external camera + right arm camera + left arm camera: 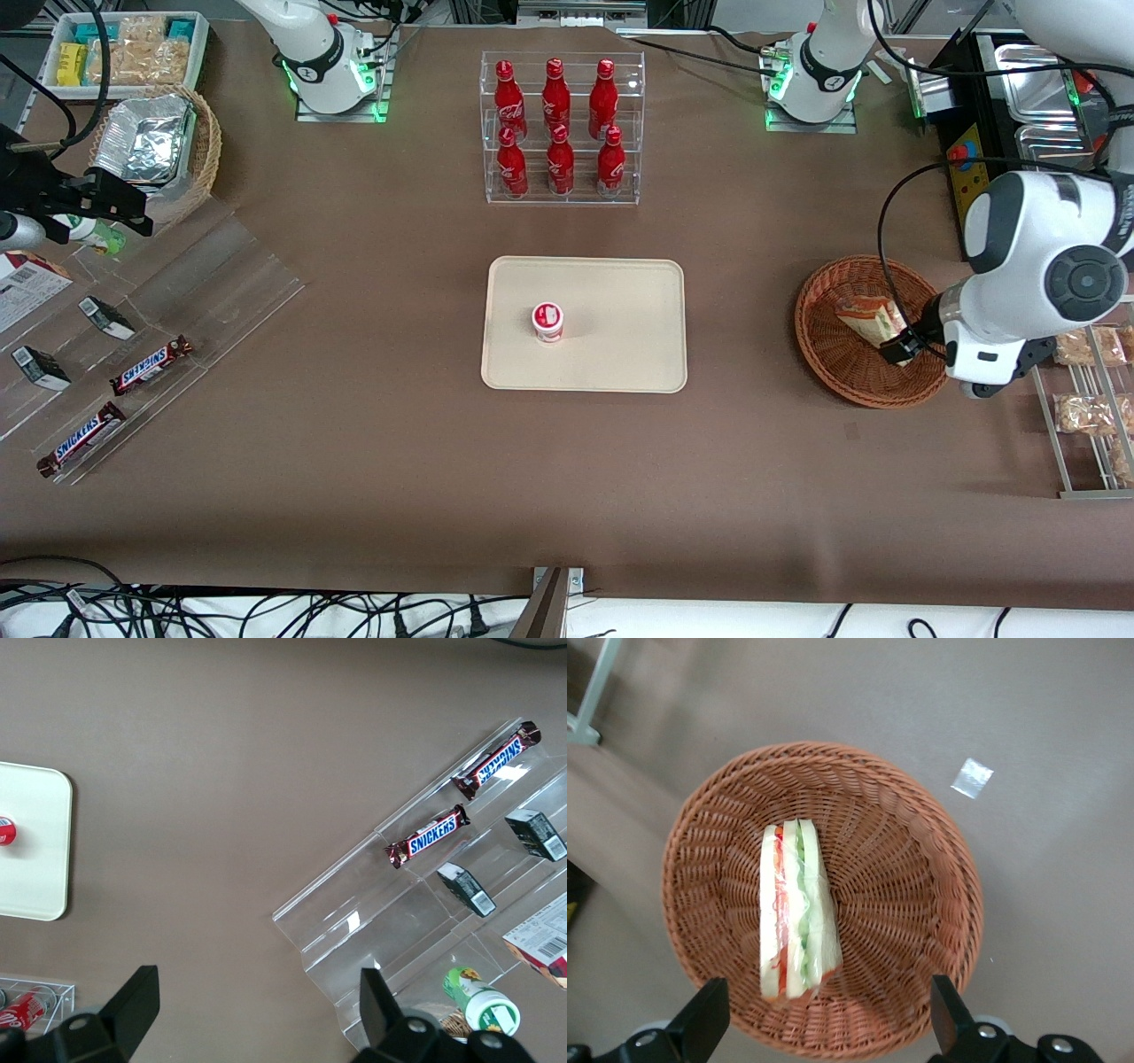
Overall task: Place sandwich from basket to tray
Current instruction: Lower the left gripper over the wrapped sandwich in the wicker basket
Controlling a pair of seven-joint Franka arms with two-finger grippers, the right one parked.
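Observation:
The sandwich [866, 320] [795, 908], a wrapped wedge with green and red filling, lies in the reddish-brown woven basket [828, 359] [912, 859] toward the working arm's end of the table. My left gripper [901, 346] [826, 1019] hovers over the basket, above the sandwich's wide end. It is open and holds nothing. The cream tray [620, 354] lies at the table's middle, apart from the basket.
A small red-and-white cup [547, 321] stands on the tray. A clear rack of red bottles [560, 128] stands farther from the front camera than the tray. A wire rack of snack packs [1090, 399] stands beside the basket. Snickers bars [151, 365] lie toward the parked arm's end.

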